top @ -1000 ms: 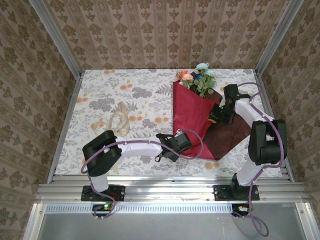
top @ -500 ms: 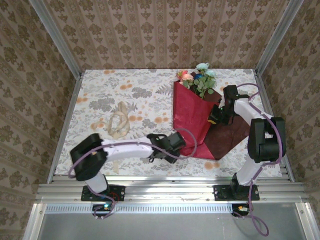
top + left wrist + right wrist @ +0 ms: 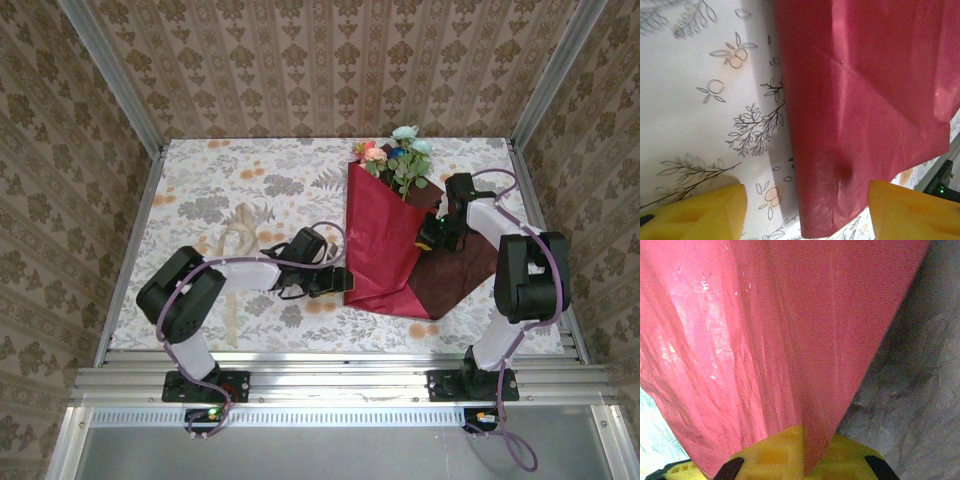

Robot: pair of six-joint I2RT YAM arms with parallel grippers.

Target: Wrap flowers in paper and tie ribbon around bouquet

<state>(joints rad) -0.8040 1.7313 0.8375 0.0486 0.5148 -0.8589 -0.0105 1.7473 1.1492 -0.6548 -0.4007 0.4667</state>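
Flowery table (image 3: 200, 180), and the left jaws are starting to close, still wide over the wrapped paper's (image 3: 380, 235) edge, flowers (image 3: 400, 155) poking out the far end, right jaws still pinching the fold, so gripping that edge looks next.

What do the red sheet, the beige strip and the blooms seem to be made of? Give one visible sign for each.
The paper looks like thin wrapping paper with a slight sheen: it holds sharp creases. The ribbon seems soft matt fabric: it lies in limp loops. The flowers may be cloth or plastic; too small to tell.
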